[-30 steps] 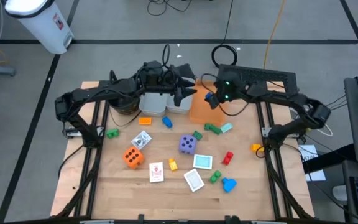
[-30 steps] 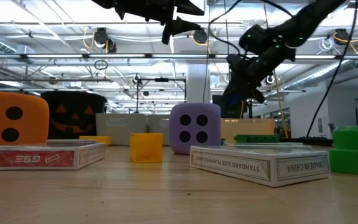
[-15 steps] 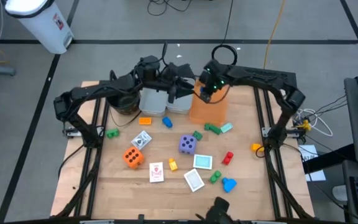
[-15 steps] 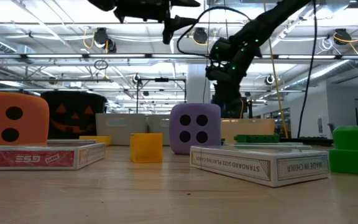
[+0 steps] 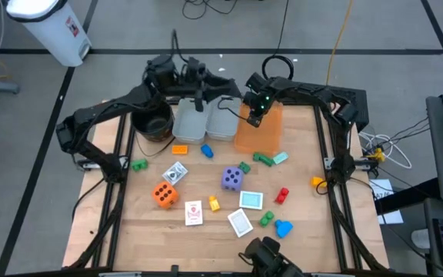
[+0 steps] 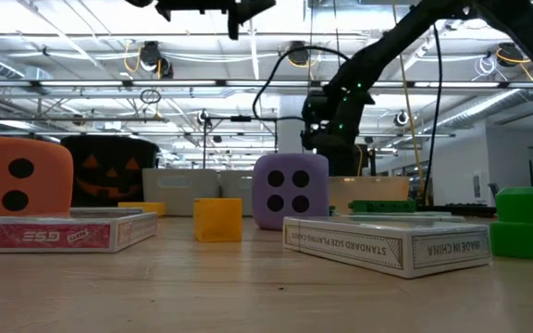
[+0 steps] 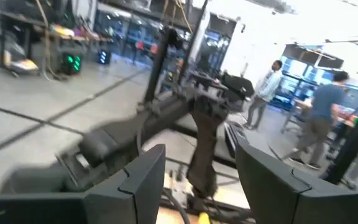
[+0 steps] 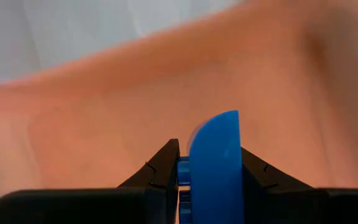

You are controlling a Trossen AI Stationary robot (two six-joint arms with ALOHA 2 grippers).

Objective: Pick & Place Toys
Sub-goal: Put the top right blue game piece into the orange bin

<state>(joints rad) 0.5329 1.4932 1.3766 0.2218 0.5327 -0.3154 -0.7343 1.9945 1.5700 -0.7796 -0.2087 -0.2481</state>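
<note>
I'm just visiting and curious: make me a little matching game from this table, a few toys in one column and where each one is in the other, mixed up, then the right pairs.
Things:
1. blue block
2. orange die
3. purple die
4. yellow block

Places:
A. near the middle of the table, among the scattered toys
B. pinched in the right gripper, over the orange bin
C. alone by the table's right edge
D. on the table's left part, next to a red and white card box

Pairs: 1-B, 2-D, 3-A, 4-C
</note>
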